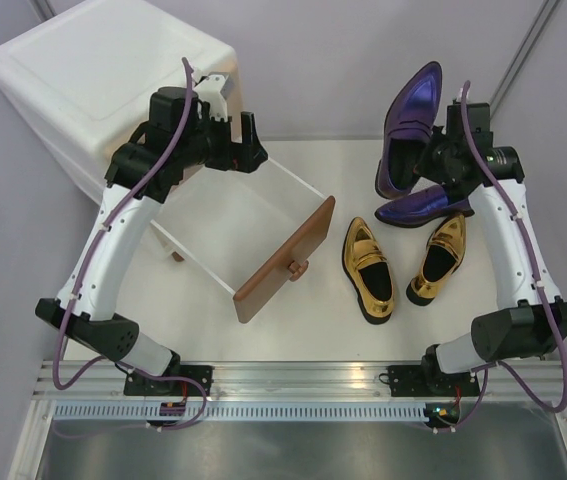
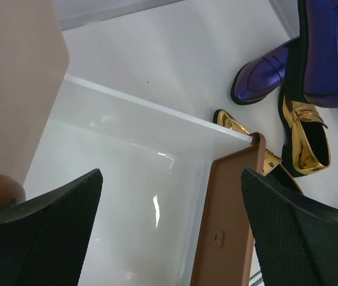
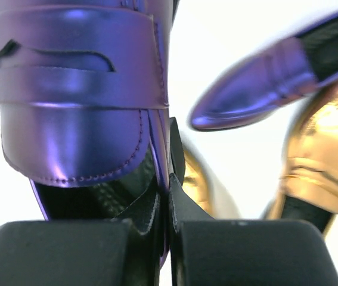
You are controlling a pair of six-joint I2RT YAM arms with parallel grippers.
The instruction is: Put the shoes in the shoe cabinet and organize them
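Observation:
The white shoe cabinet [image 1: 83, 70] stands at the back left with its brown lower drawer [image 1: 285, 262] pulled out; the white tray [image 2: 127, 196] shows nothing in it. My left gripper [image 1: 225, 118] is open above the drawer, by the cabinet front, holding nothing. My right gripper [image 1: 435, 150] is shut on the side wall of a purple shoe [image 1: 411, 120] and holds it lifted, toe pointing away; it fills the left half of the right wrist view [image 3: 79, 89]. The other purple shoe [image 1: 418, 208] lies on the table. Two gold shoes [image 1: 369, 268] [image 1: 441, 256] lie in front of it.
The beige upper drawer front [image 2: 14, 83] is close on the left of the left wrist view. A bear-shaped knob [image 1: 294, 266] sticks out of the brown front. The table's near edge carries a metal rail [image 1: 293, 385].

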